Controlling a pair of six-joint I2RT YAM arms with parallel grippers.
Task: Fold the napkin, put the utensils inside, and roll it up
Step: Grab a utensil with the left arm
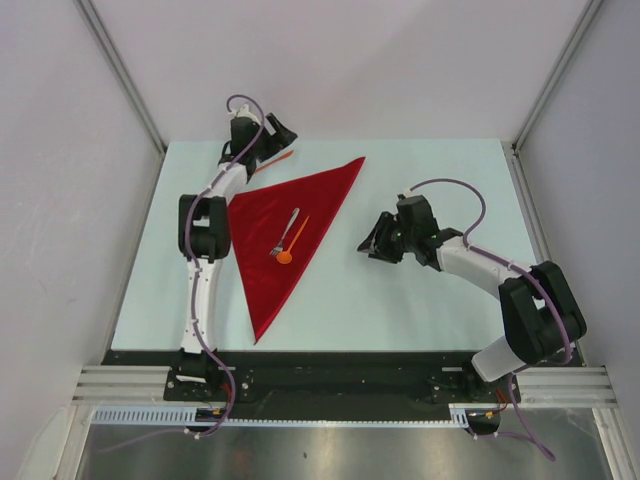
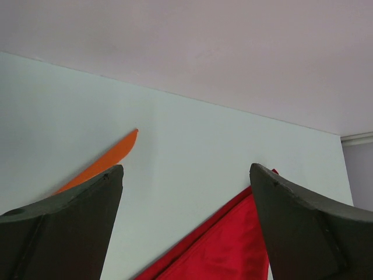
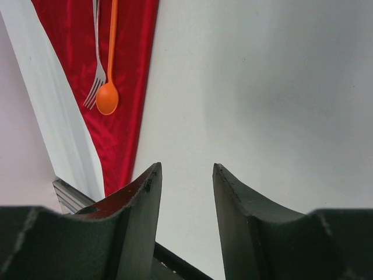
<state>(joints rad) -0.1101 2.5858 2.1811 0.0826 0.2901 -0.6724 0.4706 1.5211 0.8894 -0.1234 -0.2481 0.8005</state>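
Observation:
The red napkin [image 1: 285,225] lies folded into a triangle on the table, with one tip toward the near edge. On it lie the silvery fork [image 1: 286,230] and the orange spoon [image 1: 291,247], side by side. The right wrist view shows the napkin [image 3: 131,87], the fork [image 3: 97,76] and the spoon [image 3: 108,96]. The orange knife [image 1: 274,162] lies on the bare table off the napkin's far left edge. My left gripper [image 1: 280,132] is open and empty just above the knife [image 2: 111,156], with the napkin edge [image 2: 227,251] below it. My right gripper [image 1: 371,245] is open and empty, right of the napkin.
The pale table [image 1: 420,290] ends at a black rail [image 1: 340,360] at the near edge. White walls with metal frame posts [image 1: 120,70] close in the back and sides.

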